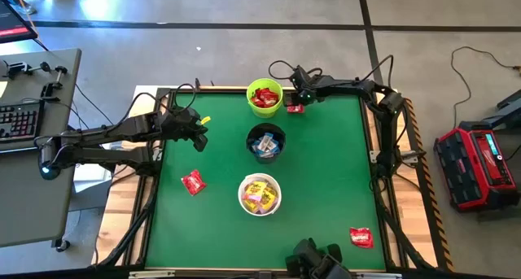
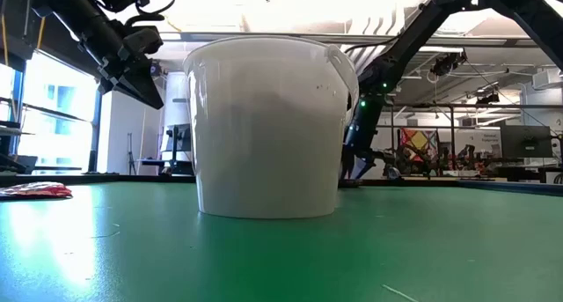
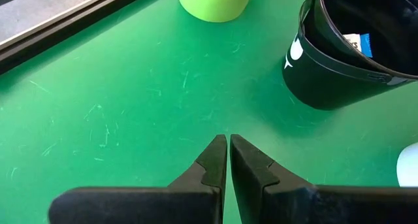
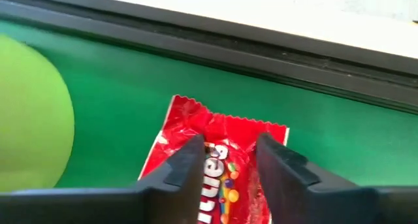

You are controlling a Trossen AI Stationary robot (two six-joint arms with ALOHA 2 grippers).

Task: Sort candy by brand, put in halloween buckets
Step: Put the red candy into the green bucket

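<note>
1. Green felt covers the table (image 1: 326, 181), which stands on a grey concrete floor, with a desk and keyboard off to the left and a red case on the floor to the right.
2. Three buckets stand in a line down the middle: the lime green bucket (image 1: 265, 97) at the far edge holding red packets, the black bucket (image 1: 266, 142) in the centre holding blue-and-white ones, and the white bucket (image 1: 260, 194) nearest, holding yellow ones.
3. Loose candy is still out: a red packet (image 4: 219, 165) just right of the green bucket, by the far rail; another red packet (image 1: 193, 182) left of the white bucket; a third (image 1: 361, 237) at the near right.
4. The right gripper (image 4: 225, 162) is low over the far packet, its fingers parted and straddling the wrapper's middle; whether they are pinching it yet I cannot tell.
5. The left gripper (image 3: 228, 160) hovers over bare felt left of the black bucket, its fingers pressed together and empty.
6. That packet looks light, flat, crinkly and slick, and it lies flush on the felt. It probably needs a pinch across the middle, pressing down so the wrapper bunches up between the fingertips.
</note>
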